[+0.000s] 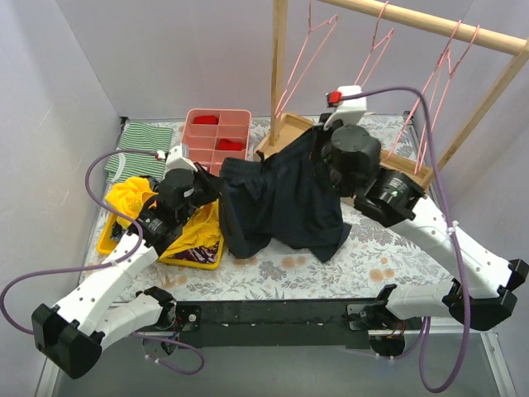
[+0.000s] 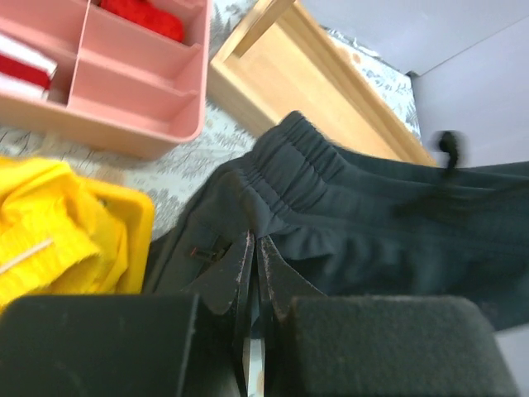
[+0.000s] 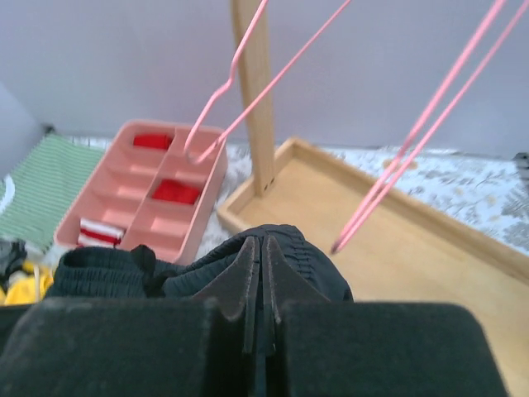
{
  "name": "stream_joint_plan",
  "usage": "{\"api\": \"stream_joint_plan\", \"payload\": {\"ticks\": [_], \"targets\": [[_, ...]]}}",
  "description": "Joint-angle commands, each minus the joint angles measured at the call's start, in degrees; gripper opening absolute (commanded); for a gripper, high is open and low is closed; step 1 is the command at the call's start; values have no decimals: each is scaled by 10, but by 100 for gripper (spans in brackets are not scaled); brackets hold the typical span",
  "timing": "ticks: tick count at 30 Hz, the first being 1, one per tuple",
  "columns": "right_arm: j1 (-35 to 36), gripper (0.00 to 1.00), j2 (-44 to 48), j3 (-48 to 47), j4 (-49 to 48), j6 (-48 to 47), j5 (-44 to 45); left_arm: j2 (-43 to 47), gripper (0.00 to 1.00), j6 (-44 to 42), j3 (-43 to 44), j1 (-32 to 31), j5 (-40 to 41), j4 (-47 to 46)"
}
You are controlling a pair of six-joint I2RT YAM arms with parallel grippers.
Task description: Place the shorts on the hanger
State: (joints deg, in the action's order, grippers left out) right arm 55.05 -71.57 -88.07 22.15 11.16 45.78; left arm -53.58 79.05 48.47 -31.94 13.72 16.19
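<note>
As left claw (image 2: 252,241) pinches shorts (image 2: 372,217), red items (image 2: 145,15) in pink tray (image 2: 124,106)

The left gripper (image 2: 252,248) is seen at the bottom of the frame, its two dark fingers pressed together on a fold of the dark shorts (image 2: 372,223), just below the gathered elastic waistband (image 2: 289,169). The shorts are spread rightward over the floral table cover (image 2: 207,157), where a cord end (image 2: 448,145) is shown only as a blur. A pink divided tray (image 2: 124,136) is set at upper left, with red items (image 2: 145,15) held in its compartments (one at the far left is red and white). A yellow garment (image 2: 41,240) is heaped in a yellow bin (image 2: 136,223) at left. A shallow wooden tray (image 2: 297,91) is placed beyond the waistband.
</note>
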Motion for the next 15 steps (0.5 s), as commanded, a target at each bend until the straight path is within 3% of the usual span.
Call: {"api": "stream_joint_plan", "payload": {"ticks": [1,3,7,11,15], "targets": [[-6,1,20,-63,-7,-62,47,-42,0,-14,63,5,17,-38],[-6,1,43,-45,10,-20,28,-77,0,-6,72,7,25,-9],[-7,1,106,83,36,100,-64,-102,0,16,45,13,-15,-7],[-6,1,163,289,40,214,-121,-104,0,40,-25,13,-63,-32],[-6,1,208,397,41,286,-149,-111,0,47,-59,13,-88,-34]]}}
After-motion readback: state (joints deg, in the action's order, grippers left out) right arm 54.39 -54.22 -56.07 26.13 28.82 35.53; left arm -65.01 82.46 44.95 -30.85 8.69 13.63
